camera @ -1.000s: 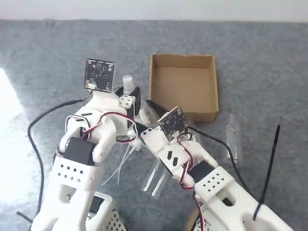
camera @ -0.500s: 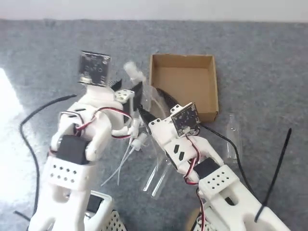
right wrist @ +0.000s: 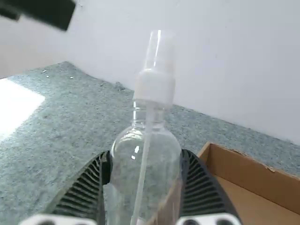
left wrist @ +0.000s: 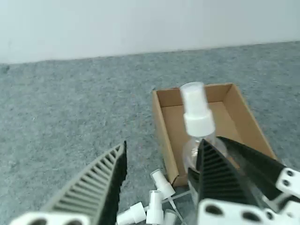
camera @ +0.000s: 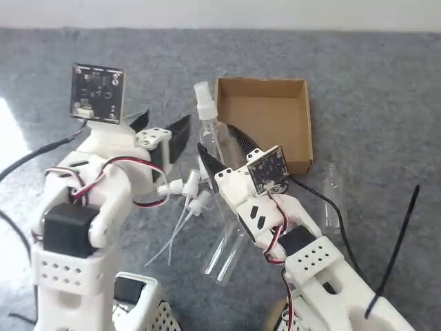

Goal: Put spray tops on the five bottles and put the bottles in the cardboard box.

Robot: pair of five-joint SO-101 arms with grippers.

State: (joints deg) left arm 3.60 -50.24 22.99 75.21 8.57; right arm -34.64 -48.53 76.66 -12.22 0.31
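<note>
My right gripper is shut on a clear bottle that stands upright with a white spray top on it, just left of the cardboard box. In the right wrist view the bottle sits between the ribbed fingers, its spray top above them. My left gripper is open and empty, a little to the left of the bottle. The left wrist view shows the bottle beyond its gripper, in front of the box.
Four loose spray tops lie between the arms. Two bare bottles lie in front of the right arm, and another bottle lies right of the box.
My left gripper has let go of the spray top and drawn back to the left. The right gripper still holds the capped bottle upright next to the box.
</note>
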